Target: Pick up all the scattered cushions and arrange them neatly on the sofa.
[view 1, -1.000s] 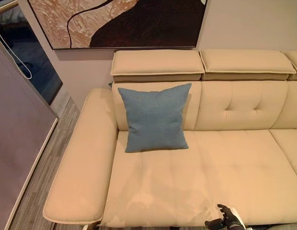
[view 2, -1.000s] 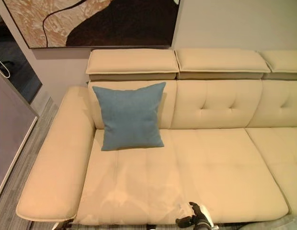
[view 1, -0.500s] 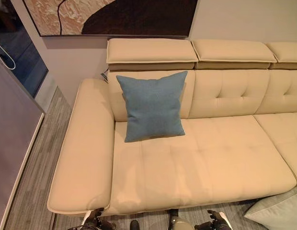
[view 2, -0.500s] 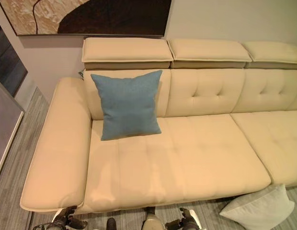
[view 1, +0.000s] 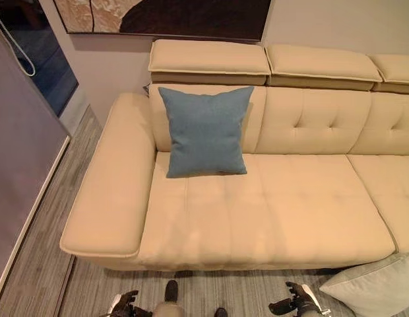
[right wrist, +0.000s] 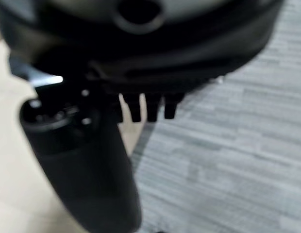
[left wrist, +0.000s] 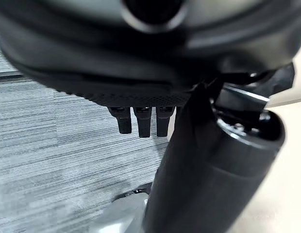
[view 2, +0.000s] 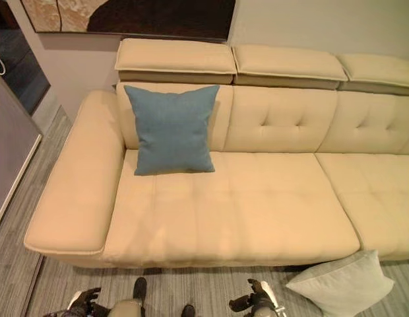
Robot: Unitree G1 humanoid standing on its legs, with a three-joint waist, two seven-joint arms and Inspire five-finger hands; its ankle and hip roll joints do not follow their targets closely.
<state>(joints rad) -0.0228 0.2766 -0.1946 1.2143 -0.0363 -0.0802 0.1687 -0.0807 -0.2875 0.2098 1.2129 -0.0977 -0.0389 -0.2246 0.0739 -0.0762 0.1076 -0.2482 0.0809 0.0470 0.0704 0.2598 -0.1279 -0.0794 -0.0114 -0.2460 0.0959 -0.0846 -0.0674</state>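
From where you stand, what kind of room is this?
Most likely a living room or lounge. A long beige sofa stands against the wall with a blue cushion propped on it, a large painting hangs above, and a grey cushion lies on the wood-look floor.

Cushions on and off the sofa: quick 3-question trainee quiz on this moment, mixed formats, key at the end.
1. True or false: the blue cushion lies flat on the floor.
2. Multiple choice: where is the grey cushion? A) on the armrest B) on the floor by the sofa's front edge, on the robot's right C) in the left hand
3. Fill in: the hand nearer the grey cushion is the ____ hand.

Key
1. False: it stands against the backrest, at the armrest end of the seat.
2. B
3. right; both hands hang low over the floor with relaxed fingers, holding nothing.
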